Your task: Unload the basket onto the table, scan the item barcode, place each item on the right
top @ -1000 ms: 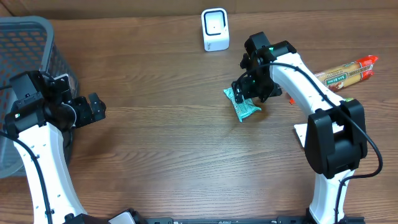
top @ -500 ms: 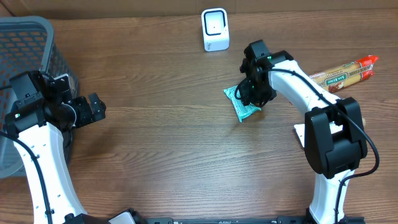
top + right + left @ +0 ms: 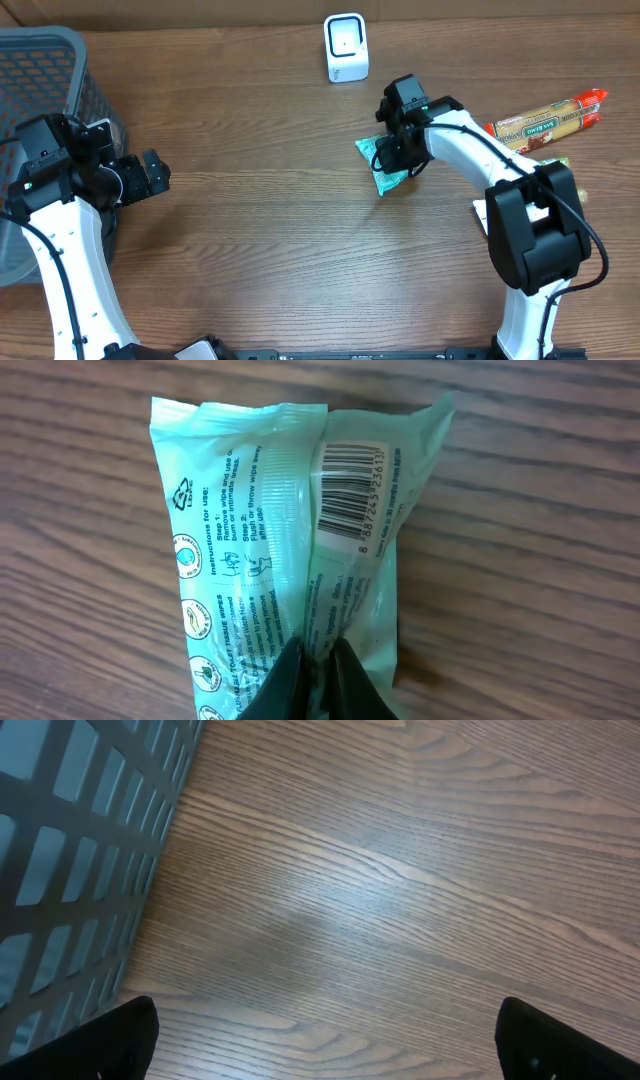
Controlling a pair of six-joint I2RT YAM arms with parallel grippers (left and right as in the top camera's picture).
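Wipes pack (image 3: 260,530) pinched in R claw (image 3: 318,665), lower end cut off; L claw (image 3: 330,1035) wide

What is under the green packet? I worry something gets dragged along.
Wooden table shows on each visible side of the green packet, nothing else. The spot directly beneath is covered, so I cannot tell.
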